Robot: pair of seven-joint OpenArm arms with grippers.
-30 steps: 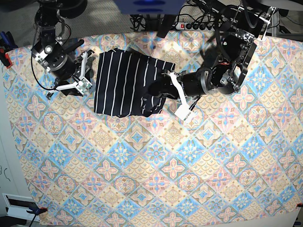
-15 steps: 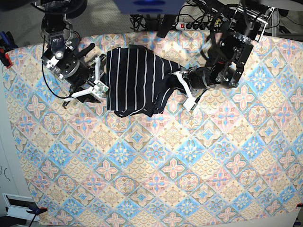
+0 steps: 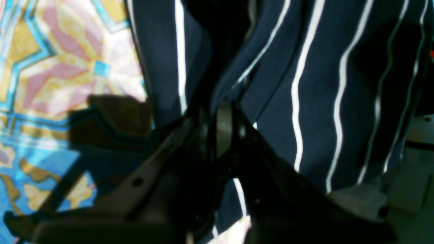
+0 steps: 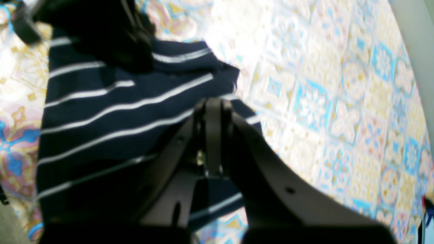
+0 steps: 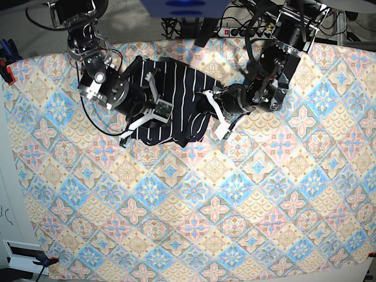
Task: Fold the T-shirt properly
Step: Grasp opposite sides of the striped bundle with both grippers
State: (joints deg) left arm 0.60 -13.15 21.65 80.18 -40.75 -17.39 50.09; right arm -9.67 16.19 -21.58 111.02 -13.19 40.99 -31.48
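The dark navy T-shirt [image 5: 176,97] with thin white pinstripes lies bunched at the far middle of the floral tablecloth [image 5: 194,194]. My left gripper [image 5: 210,103] is at its right edge. In the left wrist view that gripper [image 3: 217,118] is shut, with folds of the T-shirt [image 3: 315,84] running into its tips. My right gripper [image 5: 158,111] is over the shirt's left part. In the right wrist view its fingers [image 4: 212,105] stand pressed together above the striped T-shirt [image 4: 112,115], near a hem edge. I cannot tell whether cloth is pinched there.
A power strip [image 5: 238,32] and cables lie off the table's near left corner. The tablecloth's left border [image 5: 9,147] marks the table's side. Both arms crowd the far part of the table around the shirt.
The right arm has swung right onto the shirt's left part and its jaws have shut. The left gripper has moved down, and the shirt is more bunched between the two.
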